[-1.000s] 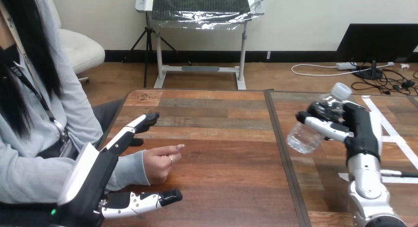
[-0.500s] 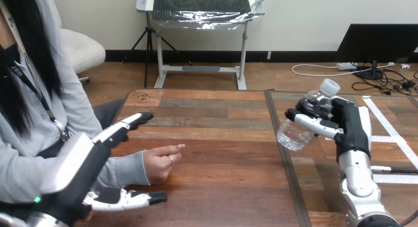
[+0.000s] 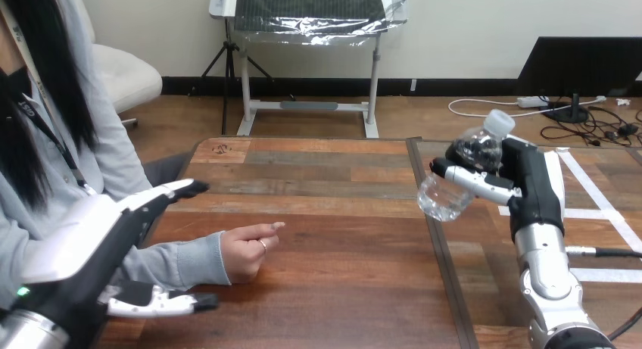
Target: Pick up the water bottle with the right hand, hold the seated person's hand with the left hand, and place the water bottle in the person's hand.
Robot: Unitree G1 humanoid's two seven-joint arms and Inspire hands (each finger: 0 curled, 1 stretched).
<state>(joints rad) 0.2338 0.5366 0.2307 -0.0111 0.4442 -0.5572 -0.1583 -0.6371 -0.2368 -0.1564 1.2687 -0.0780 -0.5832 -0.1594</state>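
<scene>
My right hand [image 3: 522, 179] is shut on a clear water bottle [image 3: 458, 179] with a white cap, held tilted above the table's right half, base pointing left and down. The person's hand [image 3: 246, 250] rests on the table at the left, loosely curled with one finger pointing right. My left hand [image 3: 113, 235] is open over the person's sleeved forearm; its straight fingers [image 3: 178, 190] reach past the forearm on the far side and its thumb [image 3: 163, 303] lies on the near side. The left hand and the person's hand stay apart.
The wooden table [image 3: 341, 213] has a dark seam [image 3: 435, 235] running front to back right of centre. White tape strips [image 3: 598, 205] lie on the right section. The person sits at the left edge.
My right hand has carried the bottle leftward and slightly up. My left hand has drawn back toward the left, further from the person's hand, fingers still straight.
</scene>
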